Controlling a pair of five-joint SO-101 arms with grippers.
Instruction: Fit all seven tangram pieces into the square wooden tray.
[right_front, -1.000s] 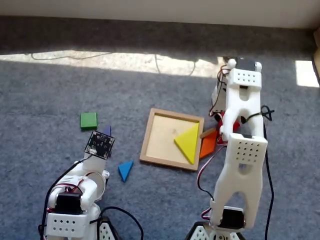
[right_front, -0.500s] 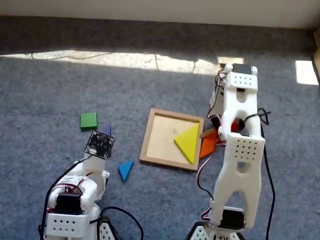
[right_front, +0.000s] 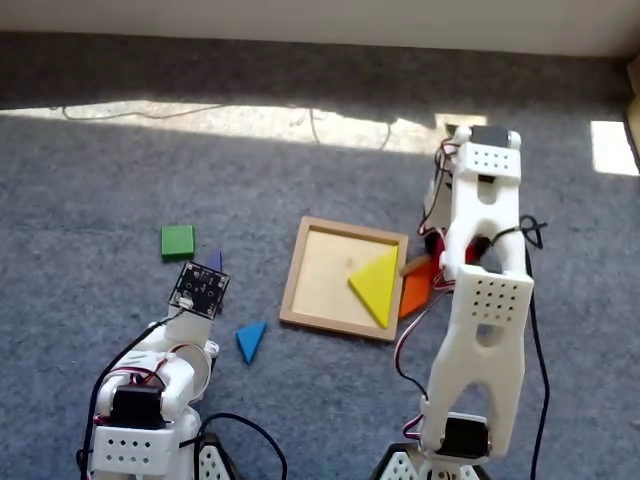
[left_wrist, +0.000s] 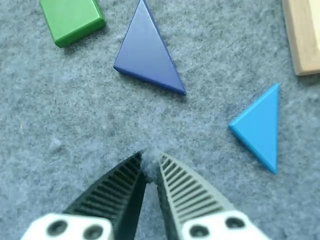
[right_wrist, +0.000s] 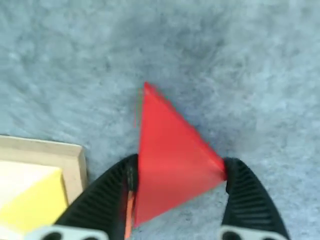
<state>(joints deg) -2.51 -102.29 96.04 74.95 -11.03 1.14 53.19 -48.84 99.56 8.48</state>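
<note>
The tray (right_front: 325, 262) holds only the yellow triangle (right_front: 375, 283) — the right pincer (right_wrist: 180, 161) grips the red triangle (right_wrist: 167, 145), the left pincer (left_wrist: 151, 157) is closed and empty, while the green square (right_front: 178, 241), orange piece (right_front: 417, 288), dark blue triangle (left_wrist: 147, 52) and light blue triangle (left_wrist: 257, 127) lie outside.

The tray (right_front: 292, 295) lies mid-frame in the high view, on the carpet (right_front: 90, 180). The inner triangle (right_front: 378, 283) rests inside it, against its right rim. Just outside that rim lies a flat piece (right_front: 417, 288), partly under the right arm (right_front: 480, 310), which runs from the lower right edge up past the tray. The held triangle (right_wrist: 170, 150) sits between the fingers of the right gripper (right_wrist: 180, 167), beside a tray corner.

Left of the tray, well apart, lies the square (right_front: 177, 241) — the upper triangle (right_front: 214, 261) is just beside it, at its lower right. The lower triangle (right_front: 251, 340) lies below-left of the tray, near it. The left arm (right_front: 150, 400) occupies the lower left corner; the left gripper (left_wrist: 151, 159) is over bare carpet, both triangles ahead of it — touching neither.
</note>
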